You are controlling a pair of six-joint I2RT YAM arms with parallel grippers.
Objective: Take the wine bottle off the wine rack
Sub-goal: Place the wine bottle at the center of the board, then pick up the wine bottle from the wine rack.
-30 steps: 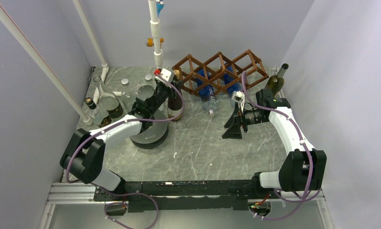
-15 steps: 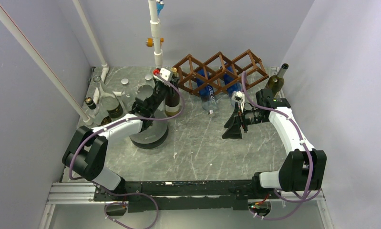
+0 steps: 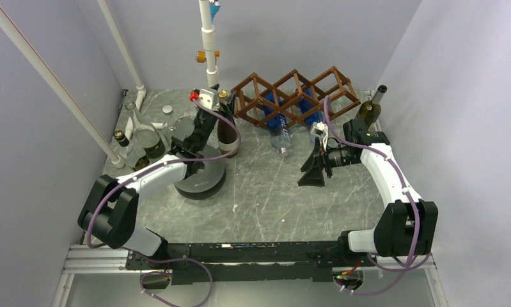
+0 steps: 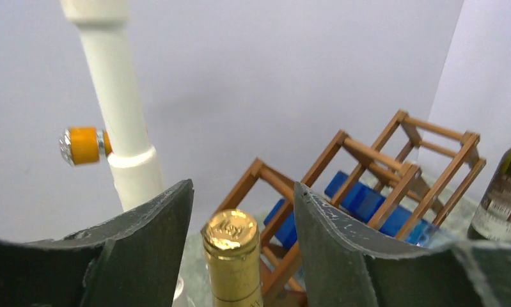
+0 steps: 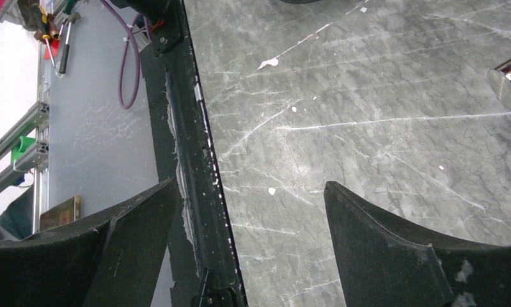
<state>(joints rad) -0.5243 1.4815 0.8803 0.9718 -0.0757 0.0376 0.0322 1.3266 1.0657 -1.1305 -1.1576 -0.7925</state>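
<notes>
Left wrist view: wine bottle (image 4: 232, 256) cut off below neck by btm edge, so contact w/ left gripper (image 4: 243, 188) can't be told (top view too small). Blue bottle (image 4: 364, 203) partly behind wine rack (image 4: 380, 155) slats.

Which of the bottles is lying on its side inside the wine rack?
The clear bottle with the blue label, neck poking out of a lower cell of the wine rack. The gold-capped bottle is upright outside it.
</notes>
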